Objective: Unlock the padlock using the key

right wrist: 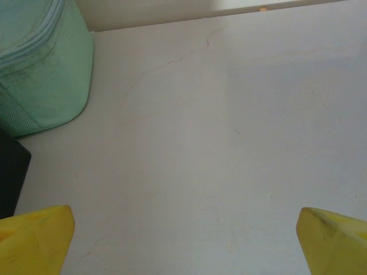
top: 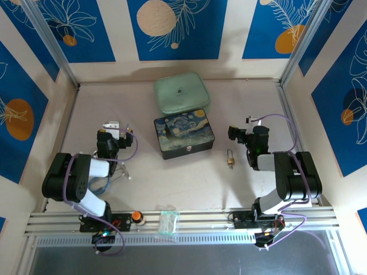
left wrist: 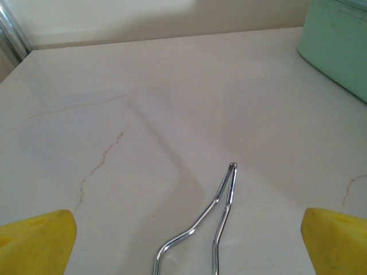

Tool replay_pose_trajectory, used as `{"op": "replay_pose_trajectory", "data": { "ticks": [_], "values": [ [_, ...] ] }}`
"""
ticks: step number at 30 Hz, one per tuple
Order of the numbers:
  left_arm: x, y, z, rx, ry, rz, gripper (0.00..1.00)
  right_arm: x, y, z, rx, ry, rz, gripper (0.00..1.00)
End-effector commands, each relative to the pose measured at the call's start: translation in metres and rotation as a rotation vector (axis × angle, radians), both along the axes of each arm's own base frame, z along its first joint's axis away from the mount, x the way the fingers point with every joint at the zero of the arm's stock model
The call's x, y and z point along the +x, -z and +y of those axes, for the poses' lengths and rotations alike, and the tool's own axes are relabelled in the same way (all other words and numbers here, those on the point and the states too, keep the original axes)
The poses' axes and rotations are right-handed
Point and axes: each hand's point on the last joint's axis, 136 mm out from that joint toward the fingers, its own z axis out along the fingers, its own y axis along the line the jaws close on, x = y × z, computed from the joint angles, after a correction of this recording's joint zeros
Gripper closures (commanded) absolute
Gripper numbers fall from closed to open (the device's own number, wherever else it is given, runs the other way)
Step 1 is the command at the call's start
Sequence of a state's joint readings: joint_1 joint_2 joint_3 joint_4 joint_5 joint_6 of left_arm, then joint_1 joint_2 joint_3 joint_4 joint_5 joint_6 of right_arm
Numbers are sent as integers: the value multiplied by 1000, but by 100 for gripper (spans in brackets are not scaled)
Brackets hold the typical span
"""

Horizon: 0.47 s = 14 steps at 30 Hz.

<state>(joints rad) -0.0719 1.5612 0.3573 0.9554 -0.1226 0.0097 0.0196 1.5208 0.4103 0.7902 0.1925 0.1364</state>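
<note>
My left pincer hovers over the left part of the table, its jaws spread wide apart and holding nothing. In my left wrist view the two yellow fingertips sit at the bottom corners. A bent, silvery wire loop lies flat on the pale surface between them, its pinched end pointing away from me and touching neither finger. A corner of the mint-green case shows far to the right.

Moving to the middle, the mint-green case rests toward the back of the table. The dark starry-night box sits just in front of it, lid down.

To the right of that box lies the padlock, brass body toward me and silvery shackle pointing away. It is near the box's front right corner but not touching it, and lies between the box and my right arm.

My right pincer is behind and just right of the padlock, jaws likewise wide apart and empty. In my right wrist view its yellow fingertips frame bare table. The mint case is at upper left, with the dark box's edge below it.
</note>
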Motion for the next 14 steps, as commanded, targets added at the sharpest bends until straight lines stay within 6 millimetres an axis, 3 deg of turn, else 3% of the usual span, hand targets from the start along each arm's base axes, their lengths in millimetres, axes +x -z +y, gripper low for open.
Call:
{"op": "replay_pose_trajectory", "data": {
  "ticks": [1,7,14],
  "values": [
    [2,-3,-1,3,23,-10,0,2,-8,2,-17,-20,-38,1],
    [4,-2,-13,6,94,5,0,3,-8,2,-16,-21,-39,1],
    [3,-1,-14,3,99,7,0,3,-8,2,-17,-22,-38,1]
  ]
}}
